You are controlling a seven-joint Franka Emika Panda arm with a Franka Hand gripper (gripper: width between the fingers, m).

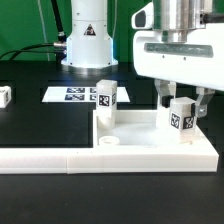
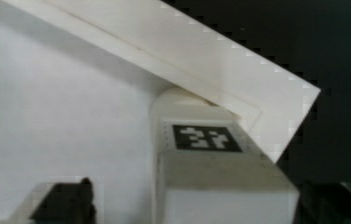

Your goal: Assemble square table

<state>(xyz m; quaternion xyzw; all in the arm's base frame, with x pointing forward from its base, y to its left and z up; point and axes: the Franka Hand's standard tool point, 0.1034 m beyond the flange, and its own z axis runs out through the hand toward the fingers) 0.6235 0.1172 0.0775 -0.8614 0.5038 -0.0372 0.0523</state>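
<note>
1. One square tabletop (image 1: 150, 135), white and tray-like, lies flat on the black table (image 1: 40, 130) toward the exterior view's right; the gripper (image 1: 184, 104) hangs over its far right part.
2. One long white barrier (image 1: 50, 158) runs along the tabletop's near edge, touching it; bare table lies open on the exterior view's left.
3. The arm comes straight down from above, fingers (image 1: 165, 97) pointing down; the jaws are spread, one finger on each side of the first leg (image 1: 181, 118), a small gap on both sides, pinching nothing.
4. The marker board (image 1: 72, 94) lies flat farther back, well apart from the gripper.
5. The first leg stands upright on the tabletop, tag toward the camera; in the wrist view the first leg (image 2: 216, 160) sits close by a corner of the rim.
6. The second leg (image 1: 105, 100) stands upright at the tabletop's far corner on the exterior view's left; a round hole (image 1: 108, 143) shows near it.
7. A small white block (image 1: 5, 95) sits at the exterior view's left edge.
</note>
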